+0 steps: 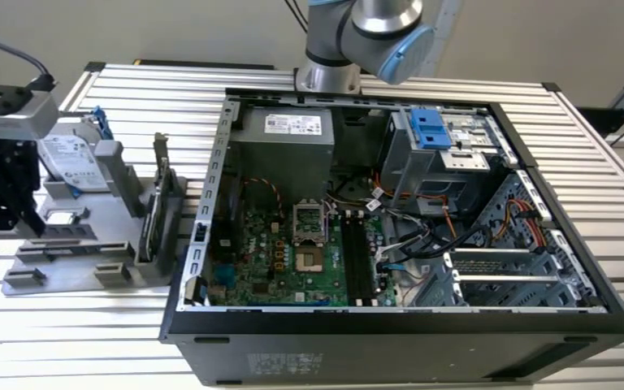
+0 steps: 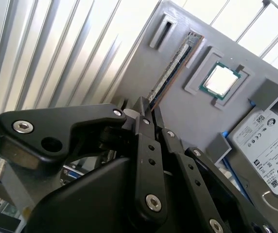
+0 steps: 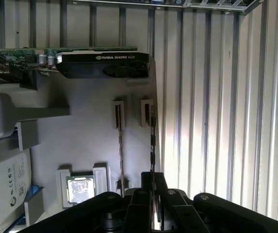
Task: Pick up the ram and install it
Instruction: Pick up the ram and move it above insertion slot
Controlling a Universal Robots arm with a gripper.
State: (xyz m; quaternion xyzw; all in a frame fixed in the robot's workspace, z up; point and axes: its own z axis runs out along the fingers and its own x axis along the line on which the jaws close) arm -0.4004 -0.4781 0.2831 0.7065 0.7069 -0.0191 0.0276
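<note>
Table [image 1: 594,162] of ribbed aluminium, on which everything else is set. Computer case [image 1: 399,325], black, is laid on its side with the panel off; a green motherboard [image 1: 290,260] is exposed inside. Robot arm [image 1: 372,32], grey with a blue cap, is seen behind the case. Fixture tray [image 1: 68,275], grey, is placed just beside the case toward the exterior view's left, and parts are lodged in its holders. Graphics card [image 3: 102,64], black-shrouded on a green board, is stood on edge in the tray. Hard drive [image 2: 270,145], silver with a white label, is propped in the tray with blue rails at its sides. Gripper [image 3: 152,178], black, is positioned over the tray; in both wrist views its two fingers are drawn narrow, closed around the middle of the ram [image 3: 152,141]. The ram is held on its long edge, thin and dark, and its far part runs from the fingertips to a slotted holder near the tray's border with the table — whether it is seated in that slot or raised clear cannot be told. Processor chip [image 2: 221,80], square with a bright metal lid, is set in a framed recess near the ram, apart from it.
</note>
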